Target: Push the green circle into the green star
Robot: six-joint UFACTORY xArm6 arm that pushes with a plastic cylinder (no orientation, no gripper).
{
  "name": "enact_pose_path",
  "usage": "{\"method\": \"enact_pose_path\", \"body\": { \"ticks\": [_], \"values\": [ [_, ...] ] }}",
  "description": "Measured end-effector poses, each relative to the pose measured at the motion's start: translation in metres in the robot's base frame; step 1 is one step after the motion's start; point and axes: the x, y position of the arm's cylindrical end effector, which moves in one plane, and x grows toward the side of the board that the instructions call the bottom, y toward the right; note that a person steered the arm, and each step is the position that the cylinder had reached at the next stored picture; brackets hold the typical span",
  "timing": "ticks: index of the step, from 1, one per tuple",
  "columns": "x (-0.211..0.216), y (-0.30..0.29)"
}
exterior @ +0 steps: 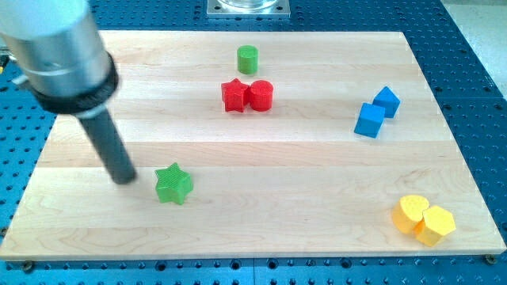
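Now my tip just left of ridged green star, green cylinder far above, no jaws.

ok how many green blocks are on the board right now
2. The green circle sits near the view's top centre, just above the red star and red circle. The green star lies lower left, just right of my tip. None seem hidden.

Matt plastic-looking green star on smooth pale wooden board.
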Motion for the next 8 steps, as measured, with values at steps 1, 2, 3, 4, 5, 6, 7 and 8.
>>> {"method": "enact_pose_path", "body": {
  "ticks": [1, 2, 3, 4, 5, 6, 7, 8],
  "values": [
    [0.009, 0.078],
    [0.013, 0.077],
    [0.034, 0.096],
    [-0.001, 0.071],
    [-0.086, 0.043],
    [-0.204, 0.001],
    [-0.281, 0.073],
    [-0.298, 0.154]
  ]
}}
